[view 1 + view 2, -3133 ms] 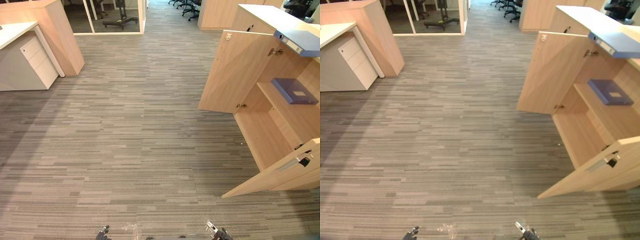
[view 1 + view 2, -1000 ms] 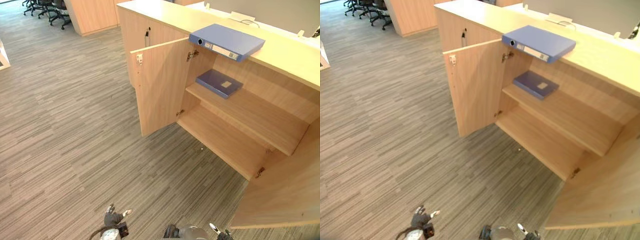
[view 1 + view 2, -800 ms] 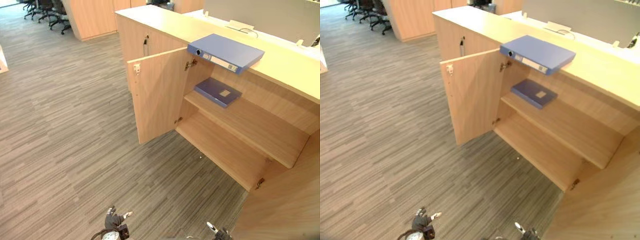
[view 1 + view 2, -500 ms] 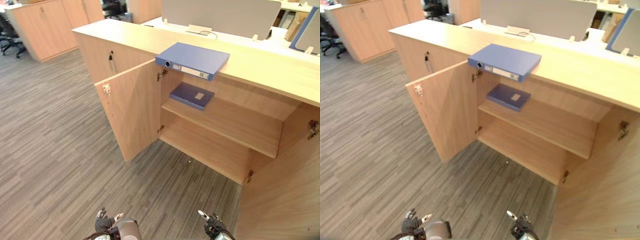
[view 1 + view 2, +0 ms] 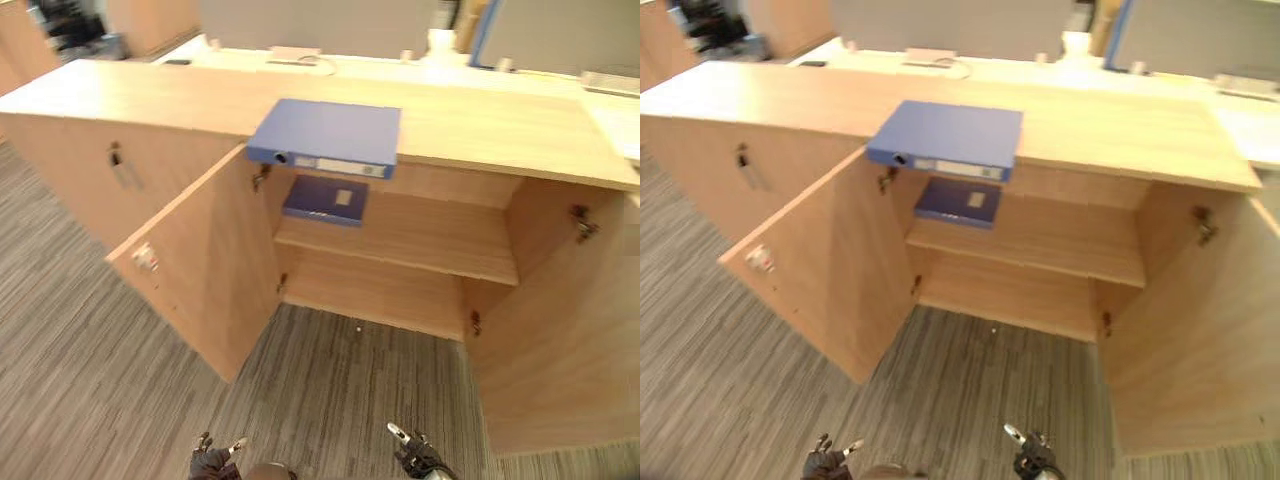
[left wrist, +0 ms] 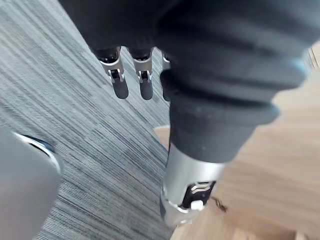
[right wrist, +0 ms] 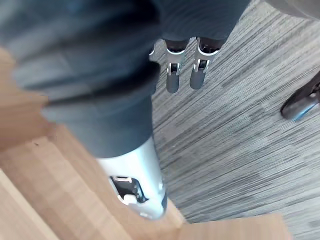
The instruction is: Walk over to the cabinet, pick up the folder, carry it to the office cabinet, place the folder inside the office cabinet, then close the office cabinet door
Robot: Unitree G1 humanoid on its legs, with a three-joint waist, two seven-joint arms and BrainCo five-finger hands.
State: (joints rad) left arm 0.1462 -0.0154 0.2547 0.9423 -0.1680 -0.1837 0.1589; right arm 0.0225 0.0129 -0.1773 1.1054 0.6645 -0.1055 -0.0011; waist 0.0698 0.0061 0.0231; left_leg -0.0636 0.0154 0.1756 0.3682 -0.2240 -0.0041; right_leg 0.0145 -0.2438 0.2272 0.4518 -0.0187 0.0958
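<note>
Grey striped carpet (image 5: 80, 380) runs up to the long wooden office cabinet (image 5: 480, 125), whose left door (image 5: 200, 290) and right door (image 5: 550, 330) stand swung wide. The blue folder (image 5: 325, 130) lies flat on the cabinet's top, its spine jutting over the opening. A thinner blue folder (image 5: 325, 198) lies on the shelf (image 5: 430, 235) just beneath. The spine label is too blurred to read. Well before the cabinet, the left hand (image 5: 210, 462) and right hand (image 5: 418, 458) hang loosely straight-fingered, holding nothing.

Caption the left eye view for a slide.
Blue folder lies atop the open cabinet; left hand and right hand hang open.
</note>
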